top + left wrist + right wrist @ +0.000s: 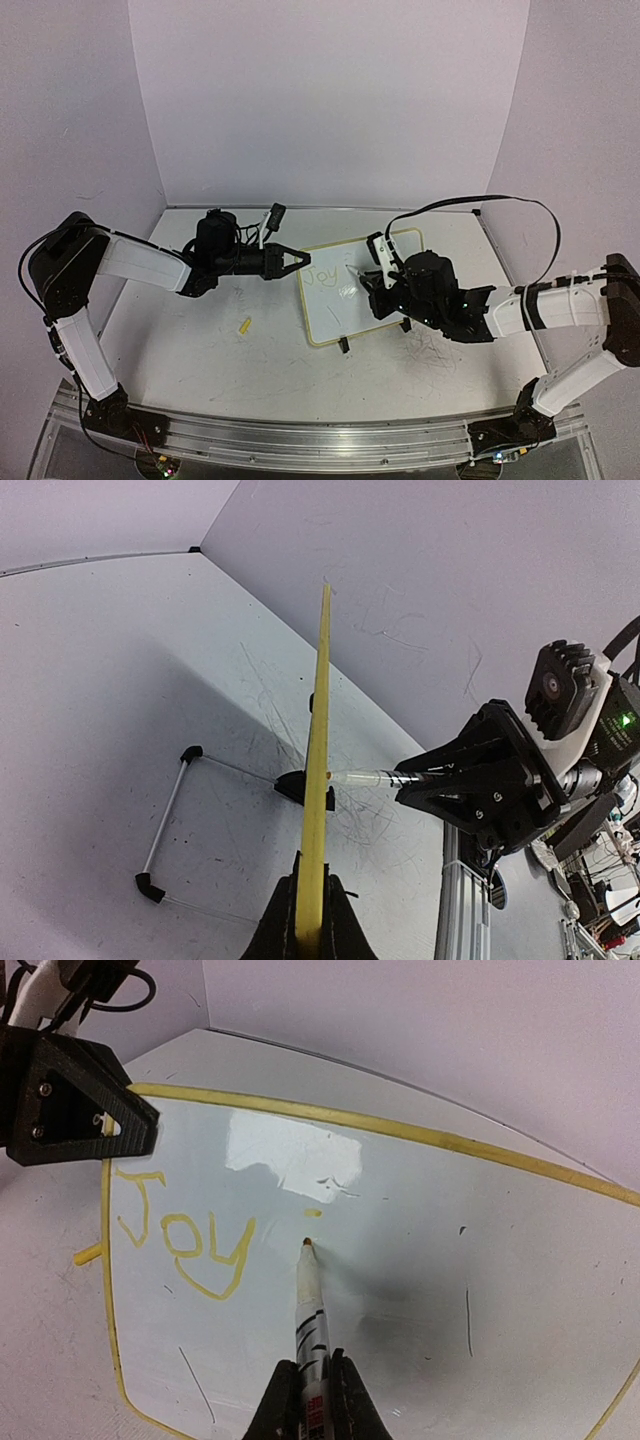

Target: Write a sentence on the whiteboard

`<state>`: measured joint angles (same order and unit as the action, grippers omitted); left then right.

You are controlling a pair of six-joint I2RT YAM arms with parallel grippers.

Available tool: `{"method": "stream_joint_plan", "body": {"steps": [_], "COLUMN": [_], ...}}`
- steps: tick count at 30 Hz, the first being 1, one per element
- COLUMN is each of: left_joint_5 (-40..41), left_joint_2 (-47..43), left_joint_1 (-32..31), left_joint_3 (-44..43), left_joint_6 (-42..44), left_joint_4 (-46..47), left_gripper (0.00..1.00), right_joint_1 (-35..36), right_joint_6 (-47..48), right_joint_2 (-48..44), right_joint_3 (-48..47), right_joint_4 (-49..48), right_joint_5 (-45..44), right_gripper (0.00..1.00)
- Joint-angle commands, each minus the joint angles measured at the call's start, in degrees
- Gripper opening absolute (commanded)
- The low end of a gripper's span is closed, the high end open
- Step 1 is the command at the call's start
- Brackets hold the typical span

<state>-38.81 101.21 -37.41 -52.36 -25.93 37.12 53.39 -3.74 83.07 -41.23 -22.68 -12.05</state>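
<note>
Left hand (303,260) clamped on whiteboard (335,312) edge. Right hand (310,1385) closed around pen (308,1295); tip apparently touching board beside yellow word (185,1235) "Joy".

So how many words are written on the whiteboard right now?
1: "Joy", in yellow, at the whiteboard end clamped by the left end effector. A short yellow dash just above the pen tip isn't a word yet. Little of the board is hidden.
</note>
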Motion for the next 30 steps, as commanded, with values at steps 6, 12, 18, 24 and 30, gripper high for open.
{"method": "stream_joint_plan", "body": {"steps": [6,12,18,24,30], "left_joint_5": [3.5,3.5,3.5,3.5,3.6], "left_joint_2": [-0.8,-0.9,-1.1,-1.1,-1.1], "left_joint_1": [0.3,0.3,0.3,0.3,0.3], "left_joint_3": [-0.3,-0.3,-0.3,-0.4,-0.3], "left_joint_6": [3.2,3.2,3.2,3.2,3.1], "left_joint_4": [-2.3,-2.4,-2.4,-2.4,-2.4], "left_gripper": [0.00,0.00,0.00,0.00,0.00], "right_joint_1": [-0.1,0.0,0.0,0.5,0.6], "right_joint_6": [-2.4,-3.0,-3.8,-4.6,-4.5], "right_joint_2": [-0.5,-0.7,-1.2,-1.3,-1.7], "right_joint_3": [0.5,1.2,2.1,2.8,2.4], "right_joint_4": [1.3,1.3,1.6,1.9,1.5], "right_joint_5": [0.3,0.8,1.4,1.4,1.6], "right_gripper": [0.00,0.00,0.00,0.00,0.00]}}
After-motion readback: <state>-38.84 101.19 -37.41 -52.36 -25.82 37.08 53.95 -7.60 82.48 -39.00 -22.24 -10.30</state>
